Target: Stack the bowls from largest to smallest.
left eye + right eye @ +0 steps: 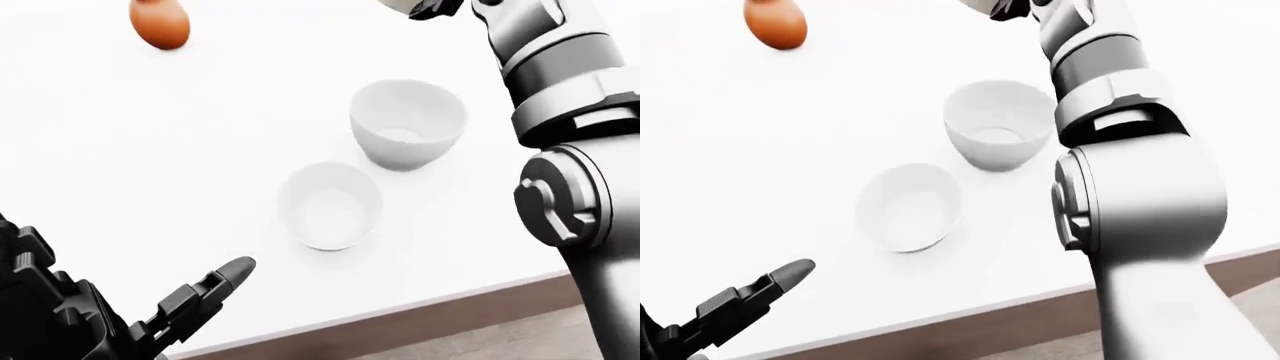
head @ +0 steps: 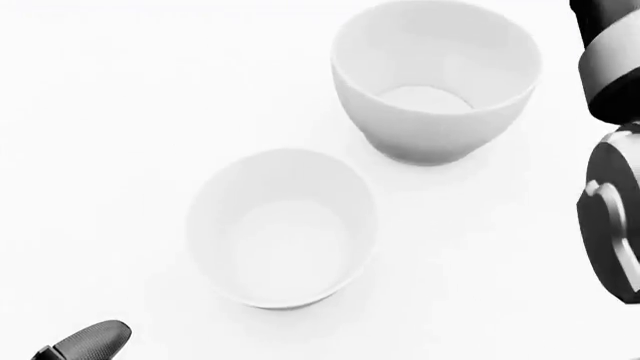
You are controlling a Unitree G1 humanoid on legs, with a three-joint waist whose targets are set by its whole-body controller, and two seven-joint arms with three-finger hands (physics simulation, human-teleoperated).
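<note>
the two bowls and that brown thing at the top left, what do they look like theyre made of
Larger bowl and smaller bowl: plain white, smooth, with soft shading and thick rims, so probably glazed ceramic, though matte plastic would look the same in a render. The brown object: a rounded, egg-like shape with a smooth reddish-brown surface and a faint sheen; its material is unclear.

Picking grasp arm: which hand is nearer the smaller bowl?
Left. The left hand sits just below-left of the smaller bowl, fingers extended toward it. The right hand is partly in view at the top edge, beyond the larger bowl.
</note>
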